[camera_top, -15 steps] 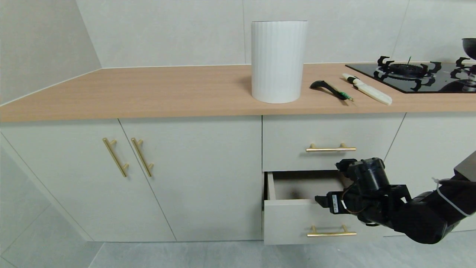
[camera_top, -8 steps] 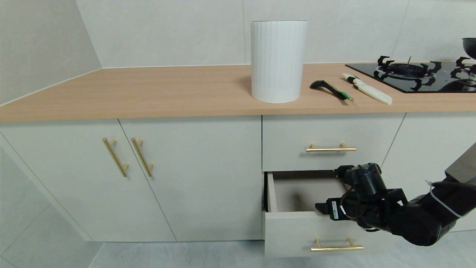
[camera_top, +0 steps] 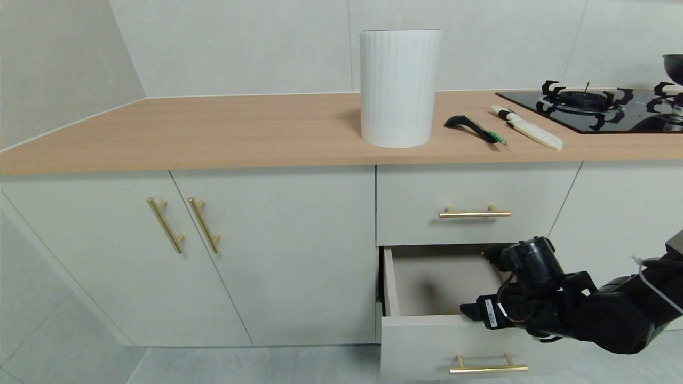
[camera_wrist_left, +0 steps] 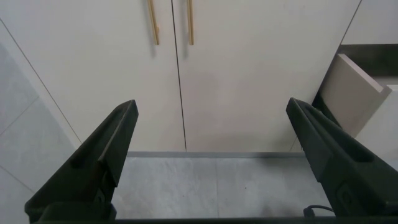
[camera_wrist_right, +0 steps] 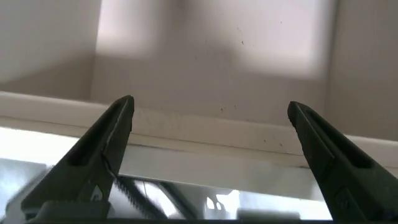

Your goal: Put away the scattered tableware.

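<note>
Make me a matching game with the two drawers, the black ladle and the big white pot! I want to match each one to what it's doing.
Things:
1. lower drawer
2. upper drawer
3. black ladle
4. white ribbed container

States:
A. stands upright on the counter
B. shut
C. lies flat beside the white knife
D. open

Pairs: 1-D, 2-B, 3-C, 4-A.

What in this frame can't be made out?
- Drawer right half, head view: hidden behind the right gripper and arm.
- Dark vessel at the hob, head view: cut off by the edge.
- Black utensil on the counter, head view: too small to name its kind.
</note>
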`<state>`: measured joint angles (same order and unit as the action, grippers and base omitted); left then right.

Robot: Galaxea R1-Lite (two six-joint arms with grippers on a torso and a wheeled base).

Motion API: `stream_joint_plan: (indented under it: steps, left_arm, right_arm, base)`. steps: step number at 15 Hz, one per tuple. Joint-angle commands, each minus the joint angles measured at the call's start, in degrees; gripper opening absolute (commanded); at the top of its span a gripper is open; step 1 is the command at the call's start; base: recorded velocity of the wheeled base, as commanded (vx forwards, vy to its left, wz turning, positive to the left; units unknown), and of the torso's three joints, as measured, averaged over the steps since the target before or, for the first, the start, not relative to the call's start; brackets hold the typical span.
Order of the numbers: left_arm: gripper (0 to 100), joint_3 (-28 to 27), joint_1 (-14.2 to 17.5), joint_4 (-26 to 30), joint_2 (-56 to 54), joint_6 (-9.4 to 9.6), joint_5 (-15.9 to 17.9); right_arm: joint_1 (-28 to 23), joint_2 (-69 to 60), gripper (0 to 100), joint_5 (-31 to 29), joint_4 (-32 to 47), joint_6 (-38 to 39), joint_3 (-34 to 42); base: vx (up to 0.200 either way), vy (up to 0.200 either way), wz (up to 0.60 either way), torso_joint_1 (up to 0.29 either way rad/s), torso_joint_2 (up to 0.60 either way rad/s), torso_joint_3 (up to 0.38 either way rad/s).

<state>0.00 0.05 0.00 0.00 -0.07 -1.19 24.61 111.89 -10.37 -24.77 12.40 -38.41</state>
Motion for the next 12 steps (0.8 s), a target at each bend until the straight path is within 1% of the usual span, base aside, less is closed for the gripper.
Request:
stream_joint_plan:
  steps: [1, 4, 11, 12]
  left_arm:
    - [100, 0.0, 0.04, 0.0, 0.09, -0.01, -0.04]
    - [100, 0.0, 0.04, 0.0, 0.09, -0.01, -0.04]
    - [100, 0.0, -0.05, 0.0, 0.09, -0.01, -0.04]
    - [100, 0.0, -0.05, 0.0, 0.09, -0.01, -0.04]
  right_arm:
    - [0.44, -0.97, 100, 0.0, 0.34, -0.18, 0.09]
    - [1.14, -2.64, 100, 0.09, 5.08, -2.03, 0.18]
    - [4.92, -8.53, 100, 0.27, 17.65, -5.72, 0.53]
    - [5.18, -9.76, 100, 0.27, 19.85, -7.56, 0.97]
  base:
    - [0.0, 0.0, 0.0, 0.0, 0.0, 0.0]
    - [0.0, 0.0, 0.0, 0.0, 0.0, 0.0]
    - [0.0, 0.0, 0.0, 0.0, 0.0, 0.0]
    - [0.0, 0.0, 0.0, 0.0, 0.0, 0.0]
